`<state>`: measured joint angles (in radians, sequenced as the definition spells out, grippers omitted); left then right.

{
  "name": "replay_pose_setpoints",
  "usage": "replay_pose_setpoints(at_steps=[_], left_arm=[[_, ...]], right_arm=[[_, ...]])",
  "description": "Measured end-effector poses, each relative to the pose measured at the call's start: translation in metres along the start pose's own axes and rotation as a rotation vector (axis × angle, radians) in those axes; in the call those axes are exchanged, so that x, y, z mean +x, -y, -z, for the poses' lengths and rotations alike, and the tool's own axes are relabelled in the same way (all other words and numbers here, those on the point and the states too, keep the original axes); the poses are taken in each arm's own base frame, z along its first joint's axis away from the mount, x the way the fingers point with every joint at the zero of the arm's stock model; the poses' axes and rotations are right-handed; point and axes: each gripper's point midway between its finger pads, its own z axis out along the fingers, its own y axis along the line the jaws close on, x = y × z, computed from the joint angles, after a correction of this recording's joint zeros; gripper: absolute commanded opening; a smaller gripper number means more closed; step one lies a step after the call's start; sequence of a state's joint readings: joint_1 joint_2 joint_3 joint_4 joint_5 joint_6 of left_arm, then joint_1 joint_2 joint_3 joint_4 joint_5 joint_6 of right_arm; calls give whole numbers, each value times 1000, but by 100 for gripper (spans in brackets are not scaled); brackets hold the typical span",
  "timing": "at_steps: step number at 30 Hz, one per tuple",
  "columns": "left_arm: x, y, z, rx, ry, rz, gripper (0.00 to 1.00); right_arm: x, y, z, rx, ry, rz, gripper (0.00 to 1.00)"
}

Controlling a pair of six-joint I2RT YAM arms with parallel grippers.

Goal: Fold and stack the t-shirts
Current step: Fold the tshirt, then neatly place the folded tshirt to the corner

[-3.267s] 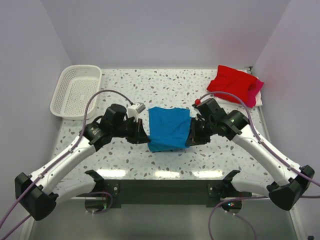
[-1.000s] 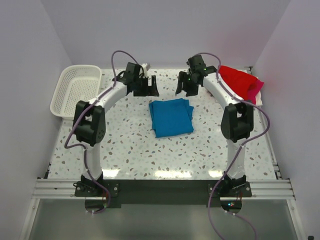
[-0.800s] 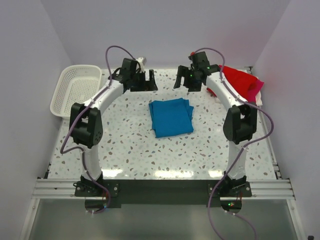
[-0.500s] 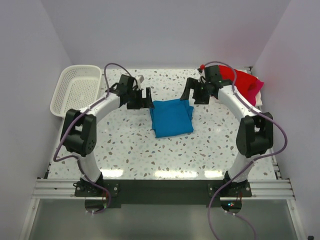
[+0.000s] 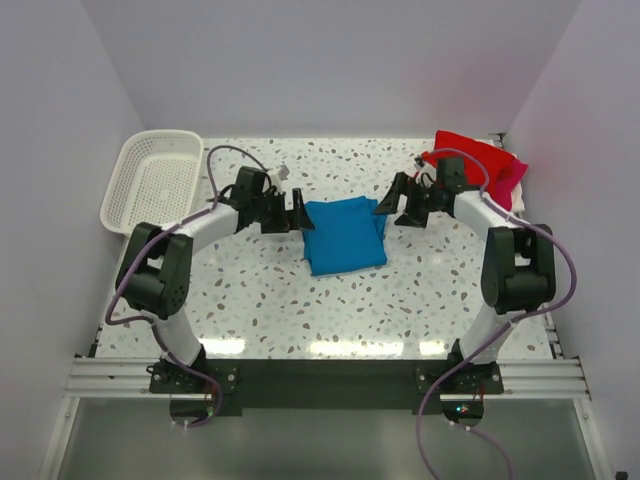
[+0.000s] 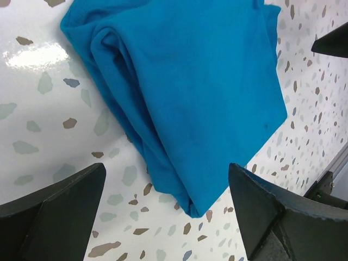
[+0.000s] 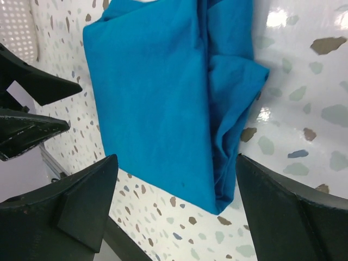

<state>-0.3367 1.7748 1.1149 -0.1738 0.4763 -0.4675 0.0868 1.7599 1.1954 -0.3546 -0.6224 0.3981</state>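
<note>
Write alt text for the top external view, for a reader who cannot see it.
A folded blue t-shirt lies in the middle of the speckled table, with the open left tool and open right tool low on either side of its far edge. A red t-shirt sits bunched at the far right, and a white mesh basket at the far left.

The top external camera looks down from above and behind the arm bases, far enough back to take in the whole speckled surface. Each wrist camera sits close over that surface, looking past its own fingers: the left end effector from one side, the right end effector from the opposite side. All three views share the blue t-shirt.
</note>
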Motion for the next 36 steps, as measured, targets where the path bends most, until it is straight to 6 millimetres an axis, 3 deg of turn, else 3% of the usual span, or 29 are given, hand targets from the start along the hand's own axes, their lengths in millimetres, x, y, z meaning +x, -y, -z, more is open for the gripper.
replay_pose_setpoints(at_steps=[4, 13, 19, 25, 36], left_arm=[[-4, 0, -4, 8, 17, -1, 100], [12, -20, -27, -19, -30, 42, 100], [6, -13, -35, 36, 2, 54, 100], [8, 3, -45, 85, 16, 42, 100], [14, 20, -54, 141, 60, 71, 99]], right_arm=[[-6, 12, -7, -32, 6, -9, 92], [15, 34, -32, -44, -60, -21, 92], [19, 35, -42, -95, -79, -10, 92], [25, 25, -49, -152, -86, 33, 92], [76, -36, -82, -284, -159, 159, 89]])
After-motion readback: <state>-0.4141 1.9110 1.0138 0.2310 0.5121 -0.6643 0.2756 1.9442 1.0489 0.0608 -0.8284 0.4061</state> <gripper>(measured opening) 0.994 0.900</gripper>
